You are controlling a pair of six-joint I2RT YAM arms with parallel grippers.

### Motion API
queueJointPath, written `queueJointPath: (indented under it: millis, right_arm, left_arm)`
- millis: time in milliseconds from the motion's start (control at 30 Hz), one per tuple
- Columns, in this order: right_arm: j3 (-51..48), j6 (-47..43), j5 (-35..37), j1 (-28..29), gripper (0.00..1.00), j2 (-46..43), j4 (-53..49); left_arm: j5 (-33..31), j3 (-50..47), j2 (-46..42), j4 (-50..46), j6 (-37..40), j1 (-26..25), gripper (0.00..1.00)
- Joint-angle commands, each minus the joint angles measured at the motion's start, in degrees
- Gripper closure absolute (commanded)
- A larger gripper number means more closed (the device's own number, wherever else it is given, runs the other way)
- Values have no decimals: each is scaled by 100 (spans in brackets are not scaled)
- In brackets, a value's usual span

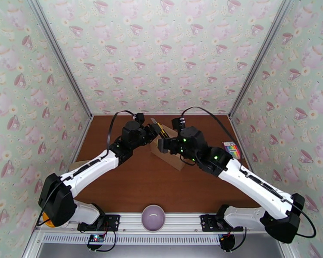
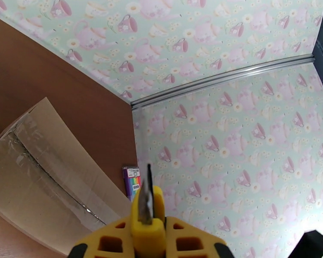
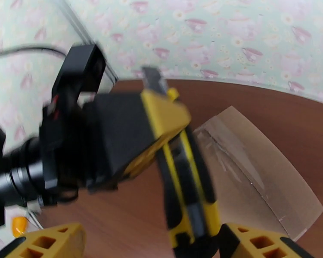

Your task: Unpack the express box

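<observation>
The express box [image 1: 173, 158] is a brown carton lying mid-table under both wrists; its taped seam [image 2: 54, 181] looks slit and the flaps lie closed. My left gripper [image 1: 154, 131] is shut on a yellow-and-black utility knife [image 1: 161, 128], whose blade [image 2: 149, 192] sticks out past the yellow fingers [image 2: 187, 237]. In the right wrist view the knife's handle [image 3: 188, 192] runs down between the widely spread yellow fingers [image 3: 47, 241] of my right gripper [image 3: 150, 245], close against the right-hand one. The box [image 3: 256, 177] lies just beyond.
A pack of coloured pens [image 1: 232, 150] lies by the right wall. A lilac bowl [image 1: 153, 217] sits at the near edge between the arm bases. A small flat tan piece [image 1: 76, 164] lies at the left wall. Patterned walls close in three sides.
</observation>
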Motion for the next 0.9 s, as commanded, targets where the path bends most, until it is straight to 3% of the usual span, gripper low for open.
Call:
queueJointPath:
  millis: [0, 233, 567, 733, 867]
  right_arm:
    - [185, -325, 803, 80, 13, 195, -524]
    - [346, -324, 1120, 81, 16, 380, -486]
    - [550, -370, 1122, 81, 39, 570, -325]
    - [726, -349, 1148, 85, 32, 749, -328]
    - [864, -399, 1177, 72, 35, 850, -360]
  left_arm:
    - [-128, -44, -18, 469, -245, 5, 100]
    - [-242, -237, 28, 1038, -470, -47, 100]
    - [-295, -328, 45, 1194, -648, -133, 100]
    - [-295, -341, 78, 1254, -734, -170, 100]
    - [-312, -326, 74, 1223, -785, -189, 100]
